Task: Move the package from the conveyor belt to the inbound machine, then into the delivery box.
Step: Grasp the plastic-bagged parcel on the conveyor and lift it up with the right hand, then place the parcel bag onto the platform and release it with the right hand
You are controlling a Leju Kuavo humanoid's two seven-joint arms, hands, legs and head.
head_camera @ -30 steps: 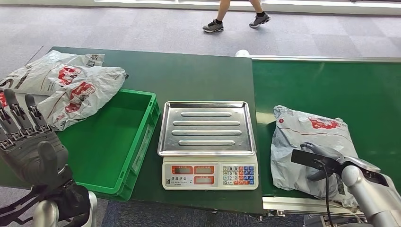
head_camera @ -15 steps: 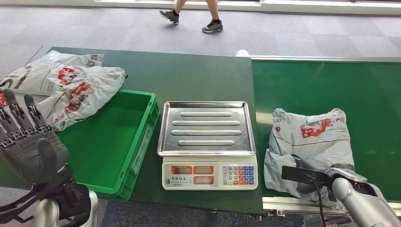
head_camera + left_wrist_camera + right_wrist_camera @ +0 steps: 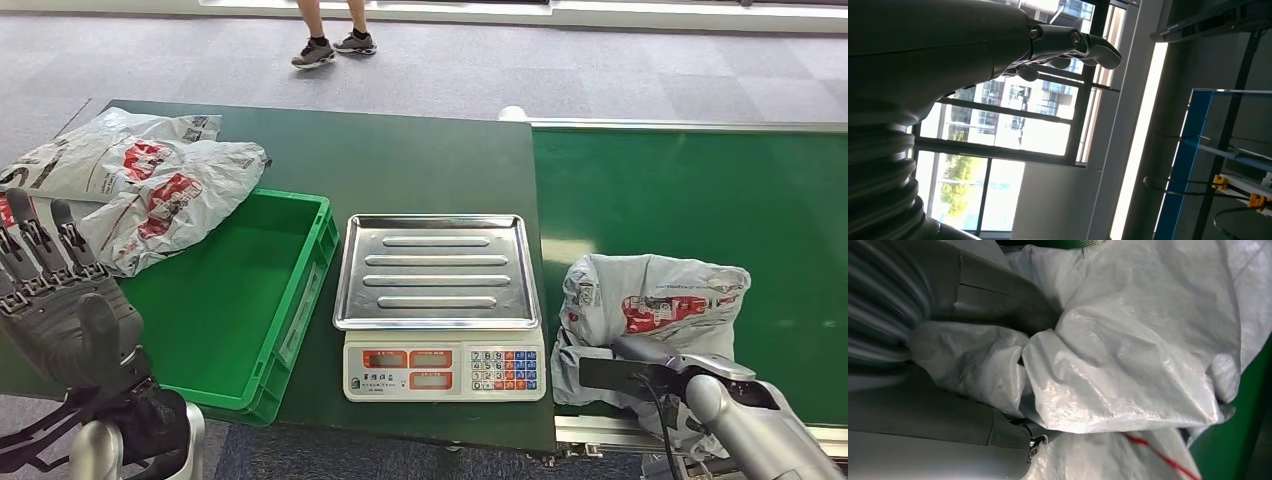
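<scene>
Two hands are seen at the near edge of the scene. The left hand (image 3: 62, 310) is held up in front of the near left corner of the green tray (image 3: 225, 300), its fingers (image 3: 40, 245) extended upward and spread apart, with nothing in them; in the left wrist view the same hand (image 3: 1063, 45) is seen against windows, its fingers loosely extended and holding nothing. The right hand (image 3: 640, 365) is buried in the near side of the grey package (image 3: 655, 305), which is bunched and crumpled on the green conveyor belt (image 3: 690, 190), just beside the right edge of the weighing scale (image 3: 440, 305). In the right wrist view the white-grey film of the package (image 3: 1128, 355) is seen gathered into folds between the thick thumb and the rest of the right hand (image 3: 993, 315), so the package is gripped there; the fingertips themselves are hidden by the film. A red printed mark is visible on the package's upper face.

The scale's steel platter is bare, and its keypad and displays are turned toward the robot. Two more printed bags (image 3: 140, 185) are lying on the dark green table (image 3: 400, 160), draped over the far left corner of the tray. A person's legs and shoes (image 3: 330, 45) are seen on the grey floor beyond the table.
</scene>
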